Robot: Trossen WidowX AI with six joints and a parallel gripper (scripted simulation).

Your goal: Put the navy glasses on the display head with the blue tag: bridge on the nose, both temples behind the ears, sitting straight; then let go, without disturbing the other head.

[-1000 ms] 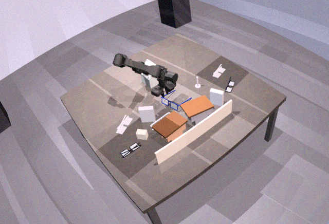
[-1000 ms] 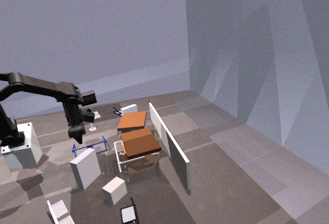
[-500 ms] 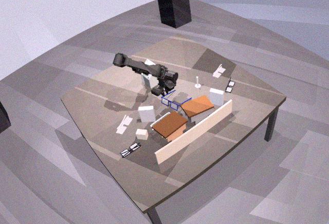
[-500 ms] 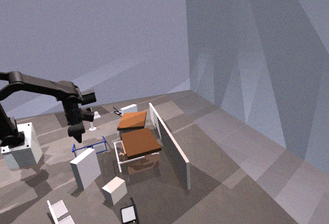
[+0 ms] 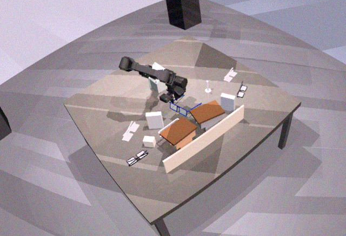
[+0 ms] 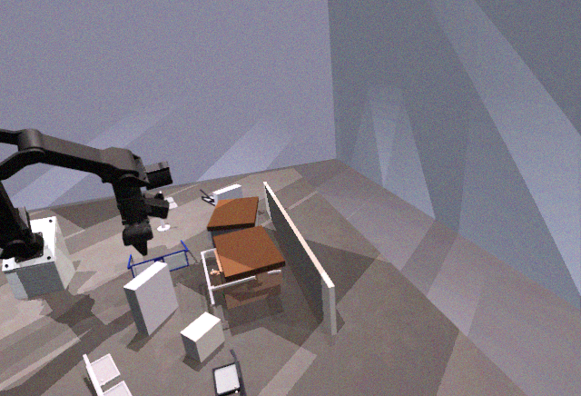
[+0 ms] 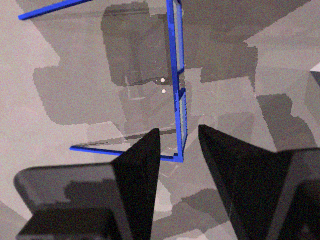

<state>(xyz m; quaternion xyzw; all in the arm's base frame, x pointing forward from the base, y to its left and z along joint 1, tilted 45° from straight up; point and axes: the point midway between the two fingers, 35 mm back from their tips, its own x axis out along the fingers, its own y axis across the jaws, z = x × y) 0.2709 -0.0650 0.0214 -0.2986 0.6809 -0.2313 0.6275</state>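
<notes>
- Gripper (image 7: 178,137) hung fingers-down over the navy glasses (image 7: 177,80), its narrowly parted jaws gripping nothing and straddling the frame's corner to pinch it.
- Glasses stood on the table (image 5: 111,87), temples unfolded towards the small white stand, presumably for sliding onto a head.

A thin, smooth, plastic-looking frame and clear lenses are seen on the navy glasses (image 7: 177,85). The gripper (image 7: 178,150) is finished in matt dark plastic. A matt, faintly grained surface is shown on the table (image 5: 117,93); the partition board (image 5: 205,139) looks matt and smooth.
</notes>
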